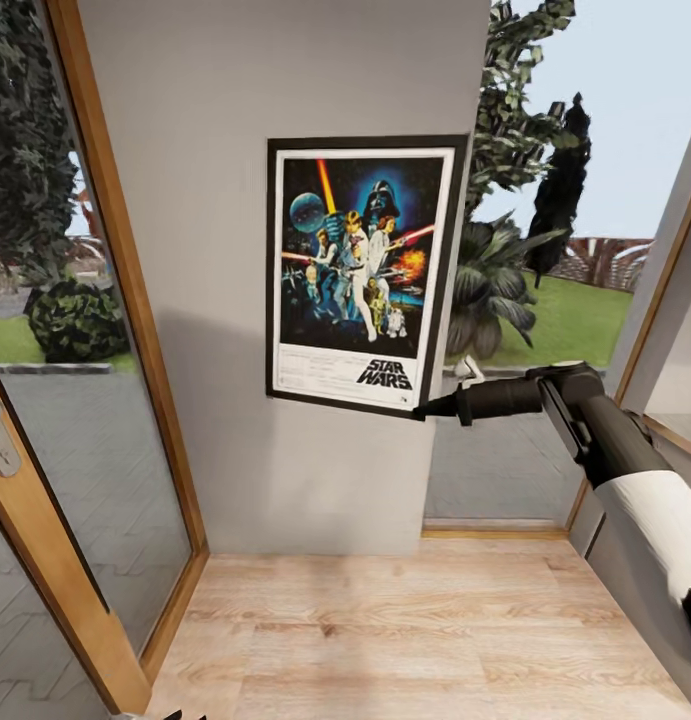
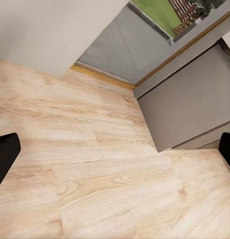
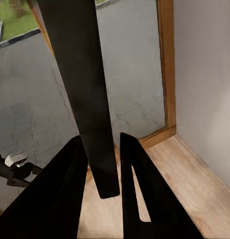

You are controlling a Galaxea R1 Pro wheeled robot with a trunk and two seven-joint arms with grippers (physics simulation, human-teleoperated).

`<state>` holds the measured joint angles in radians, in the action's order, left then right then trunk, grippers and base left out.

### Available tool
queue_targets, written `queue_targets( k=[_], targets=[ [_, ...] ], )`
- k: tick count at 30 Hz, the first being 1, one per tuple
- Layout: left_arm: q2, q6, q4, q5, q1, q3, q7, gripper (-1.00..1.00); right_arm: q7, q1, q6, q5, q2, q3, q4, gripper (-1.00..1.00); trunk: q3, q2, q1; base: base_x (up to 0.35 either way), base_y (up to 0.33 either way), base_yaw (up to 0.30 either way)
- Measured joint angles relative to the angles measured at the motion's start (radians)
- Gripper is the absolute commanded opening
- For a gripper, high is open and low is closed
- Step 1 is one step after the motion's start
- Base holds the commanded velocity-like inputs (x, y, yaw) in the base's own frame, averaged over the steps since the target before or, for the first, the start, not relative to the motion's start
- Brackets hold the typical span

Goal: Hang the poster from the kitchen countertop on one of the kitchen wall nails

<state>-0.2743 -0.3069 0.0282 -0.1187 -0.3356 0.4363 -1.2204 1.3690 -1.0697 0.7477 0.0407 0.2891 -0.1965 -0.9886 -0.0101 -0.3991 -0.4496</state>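
Right arm is reaching in level from the right, forearm extended toward the wall (image 1: pixel 235 250). Right gripper (image 1: pixel 421 411) is pinching the lower right corner of the poster (image 1: pixel 360 270), fingers (image 3: pixel 137 194) closed on the black frame edge. One poster, held in front of the pale-grey wall, upright. Left gripper (image 2: pixel 115 149) is pointing down at the wooden floor (image 2: pixel 95 174), fingers spread wide, holding nothing.

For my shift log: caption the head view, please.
Right gripper pinches the poster by its lower corner in front of the grey wall.
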Motion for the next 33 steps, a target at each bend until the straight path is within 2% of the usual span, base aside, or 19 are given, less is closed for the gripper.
queue_targets(
  k=[17,24,33],
  targets=[
    [0.000,0.000,-0.001,0.000,0.000,0.000,0.000,1.00,0.000,-0.019,0.005,0.000,-0.016,0.000,0.028,-1.00,0.000,0.000,0.000,0.000,0.000,0.000],
    [0.000,0.000,-0.001,0.000,0.000,0.000,0.000,1.00,-0.001,-0.034,0.086,0.000,-0.036,-0.001,0.036,-1.00,0.000,0.000,0.000,0.000,0.000,0.000],
    [0.000,0.000,-0.001,0.000,0.000,0.000,0.000,1.00,0.002,-0.037,0.104,0.001,-0.049,-0.001,0.034,-1.00,0.000,0.000,0.000,0.000,0.000,0.000]
  ],
)
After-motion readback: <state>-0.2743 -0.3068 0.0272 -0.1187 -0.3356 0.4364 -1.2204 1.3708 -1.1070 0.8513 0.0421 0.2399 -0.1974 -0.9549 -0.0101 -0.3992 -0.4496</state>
